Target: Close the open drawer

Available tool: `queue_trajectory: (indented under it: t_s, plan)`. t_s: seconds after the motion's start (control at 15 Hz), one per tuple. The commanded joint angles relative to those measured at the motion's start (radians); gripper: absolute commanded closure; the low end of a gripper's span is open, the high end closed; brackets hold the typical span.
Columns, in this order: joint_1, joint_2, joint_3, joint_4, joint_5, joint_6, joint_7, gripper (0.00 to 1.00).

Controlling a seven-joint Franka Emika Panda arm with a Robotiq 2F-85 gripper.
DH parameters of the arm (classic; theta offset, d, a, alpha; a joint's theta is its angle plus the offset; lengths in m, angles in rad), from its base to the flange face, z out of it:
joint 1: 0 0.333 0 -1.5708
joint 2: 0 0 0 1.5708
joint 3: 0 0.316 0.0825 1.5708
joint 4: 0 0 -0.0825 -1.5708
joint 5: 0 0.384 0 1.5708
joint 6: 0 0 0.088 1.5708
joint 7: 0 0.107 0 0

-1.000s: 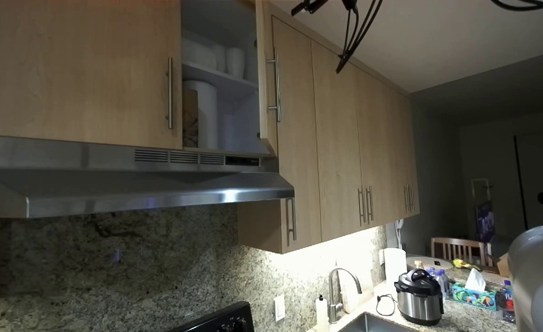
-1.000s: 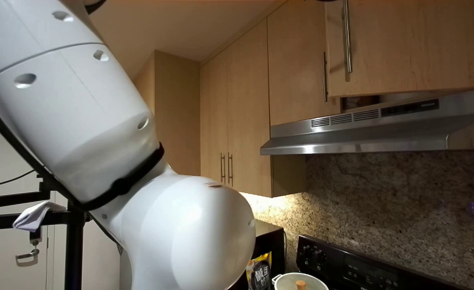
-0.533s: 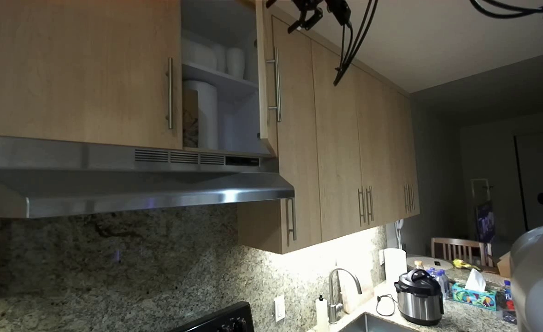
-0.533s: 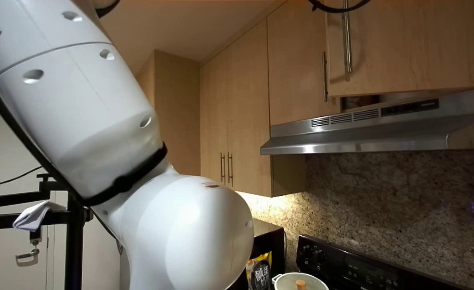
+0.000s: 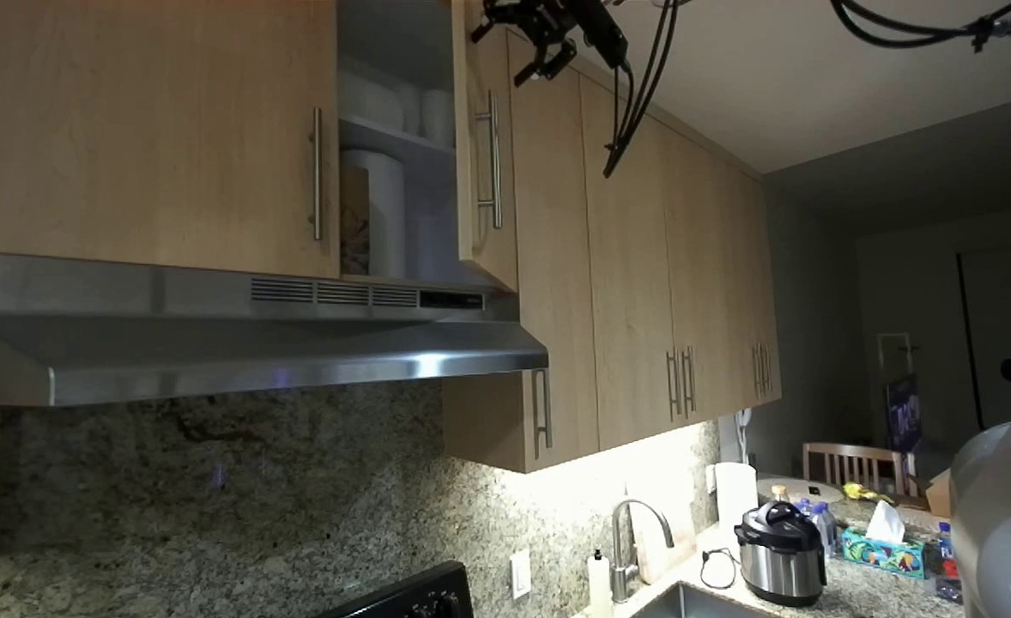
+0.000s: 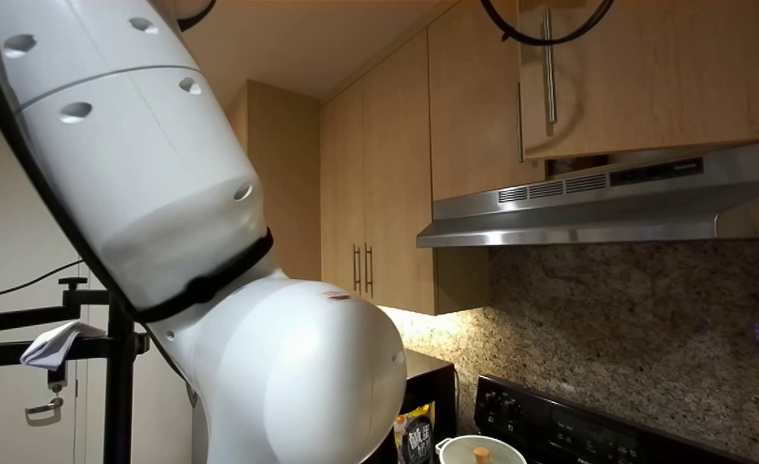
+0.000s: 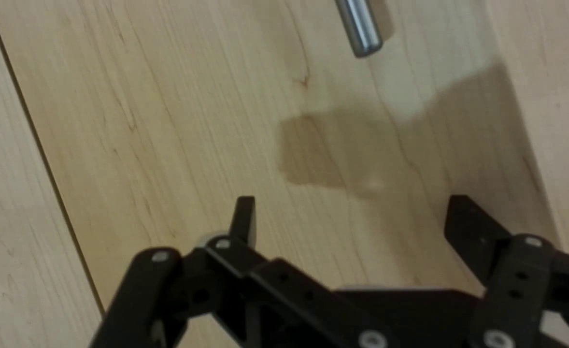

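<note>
The cabinet door (image 6: 663, 71) is seen standing partly open above the range hood (image 6: 586, 222) in both exterior views, with a metal handle (image 6: 550, 80) mounted on its front. Behind it, in an exterior view, a white cylinder (image 5: 387, 215) and a brown item (image 5: 354, 215) are seen close together on the lower level, with white items (image 5: 437, 116) on the shelf (image 5: 411, 148) above. The gripper (image 7: 349, 222) is pictured high up in an exterior view, partly overlapping the top of the door; its jaws are spread wide. In the wrist view a pale wooden face (image 7: 168, 145) is shown beyond them, marked by shadows, with the end of a metal bar (image 7: 359, 29) near the top edge. Whether the door is touched cannot be told. In both exterior views a closed door (image 5: 162, 129) is set to the left of the open one. In an exterior view the left side is filled by the white arm (image 6: 160, 167). Lower down, a black stove panel (image 6: 566, 419) is backed by a speckled stone wall (image 6: 611, 309). A steel cooker (image 5: 782, 558) and a tissue box (image 5: 883, 552) are set on the surface (image 5: 866, 592).
</note>
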Motion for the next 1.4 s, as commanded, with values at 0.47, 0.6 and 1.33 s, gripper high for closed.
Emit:
queue_trajectory:
  t_s: [0.47,0.6,1.33]
  plan:
    - [-0.060,0.041,0.101,-0.050,-0.055,0.057,0.051,0.00]
    - [-0.082,0.058,0.126,-0.043,-0.082,0.093,0.079,0.00]
    - [-0.112,0.135,0.202,-0.013,-0.195,0.127,0.159,0.00]
